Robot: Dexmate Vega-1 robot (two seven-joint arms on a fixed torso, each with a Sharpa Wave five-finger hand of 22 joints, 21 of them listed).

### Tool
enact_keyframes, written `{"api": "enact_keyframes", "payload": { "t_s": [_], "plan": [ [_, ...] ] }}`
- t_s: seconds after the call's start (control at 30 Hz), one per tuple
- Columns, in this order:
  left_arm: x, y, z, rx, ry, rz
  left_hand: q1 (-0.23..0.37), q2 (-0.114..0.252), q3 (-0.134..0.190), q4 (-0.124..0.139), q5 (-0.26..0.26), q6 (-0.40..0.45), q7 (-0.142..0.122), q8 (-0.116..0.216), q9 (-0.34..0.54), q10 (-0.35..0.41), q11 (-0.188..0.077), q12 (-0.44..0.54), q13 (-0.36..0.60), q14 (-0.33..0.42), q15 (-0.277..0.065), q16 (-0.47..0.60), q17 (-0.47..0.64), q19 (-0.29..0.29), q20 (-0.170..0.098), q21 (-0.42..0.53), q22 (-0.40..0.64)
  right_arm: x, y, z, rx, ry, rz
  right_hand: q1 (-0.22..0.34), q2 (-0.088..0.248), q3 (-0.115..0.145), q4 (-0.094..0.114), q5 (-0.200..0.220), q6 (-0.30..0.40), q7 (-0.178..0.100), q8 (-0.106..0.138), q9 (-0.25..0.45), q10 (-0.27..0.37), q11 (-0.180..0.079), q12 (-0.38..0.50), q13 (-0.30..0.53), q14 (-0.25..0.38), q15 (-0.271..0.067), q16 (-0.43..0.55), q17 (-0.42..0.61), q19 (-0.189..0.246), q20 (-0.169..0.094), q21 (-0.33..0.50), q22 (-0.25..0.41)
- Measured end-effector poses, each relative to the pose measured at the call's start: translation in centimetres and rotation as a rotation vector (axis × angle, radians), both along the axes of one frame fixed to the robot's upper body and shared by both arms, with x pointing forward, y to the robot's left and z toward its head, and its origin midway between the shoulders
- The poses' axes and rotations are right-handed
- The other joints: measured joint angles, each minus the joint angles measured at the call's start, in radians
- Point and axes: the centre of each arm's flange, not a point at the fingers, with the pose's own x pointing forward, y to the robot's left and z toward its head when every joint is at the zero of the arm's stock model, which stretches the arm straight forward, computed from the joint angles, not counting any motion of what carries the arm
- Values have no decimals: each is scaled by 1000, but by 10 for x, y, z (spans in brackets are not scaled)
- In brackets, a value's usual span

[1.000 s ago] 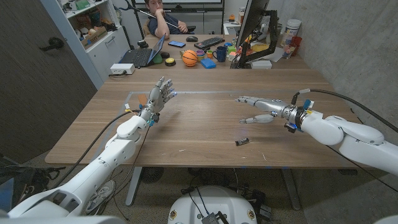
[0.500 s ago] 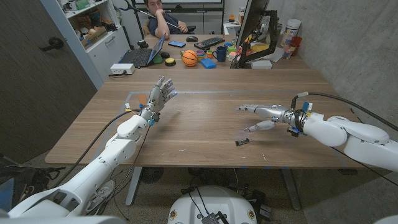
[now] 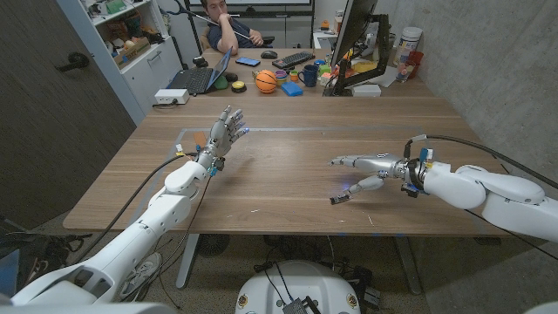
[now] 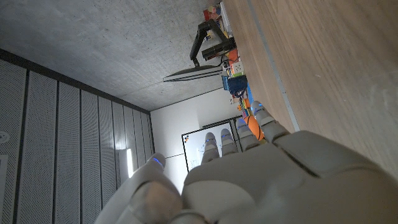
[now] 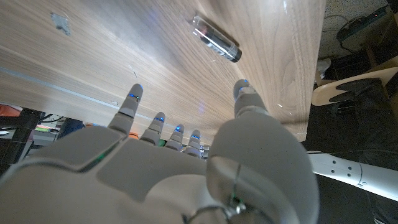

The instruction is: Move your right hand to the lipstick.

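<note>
Lipstick (image 3: 339, 199) beneath outstretched right robot hand (image 3: 366, 166)

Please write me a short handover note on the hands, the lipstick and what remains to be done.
Right hand: open, fingers spread, hovering over the table just behind the lipstick; its thumb tip looks close to the lipstick, but contact cannot be told.
Left hand: open, raised above the table's left side, holding nothing.
Lipstick: lying on its side near the table's front edge, also seen in the right wrist view.
Done: the right hand is almost there.
Left: bring the right hand the last bit onto the lipstick.
</note>
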Motion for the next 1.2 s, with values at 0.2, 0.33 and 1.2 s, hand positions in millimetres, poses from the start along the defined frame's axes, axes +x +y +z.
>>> {"api": "enact_keyframes", "payload": {
  "t_s": [0.2,0.33,1.2],
  "plan": [
    [-1,0,-1,-1,0,2,-5,-6,-3,3,0,0,0,0,0,0,0,0,0,0,0,0,0,0,0,0,0,-1,2,-2,-2,-2,7,66,-13,14,9,-13,99,2,21,2,80,-18,12,0,46,0,0,0,56,2,-28,0],
    [-2,1,-1,-2,-1,2,-5,-6,-7,7,0,0,0,0,0,0,0,0,0,0,0,0,0,0,0,0,0,-2,3,-2,2,-6,11,87,-16,21,15,-20,163,1,27,5,130,-27,12,0,70,0,0,0,81,3,-49,0],
    [-5,1,-1,0,-9,1,-5,-6,-19,13,0,0,0,0,0,0,0,0,0,0,0,0,0,5,5,-7,0,-5,5,-7,30,-17,3,98,-16,25,20,-23,182,1,27,3,127,-22,3,3,60,-2,-12,0,95,3,-68,0]
  ]
}}
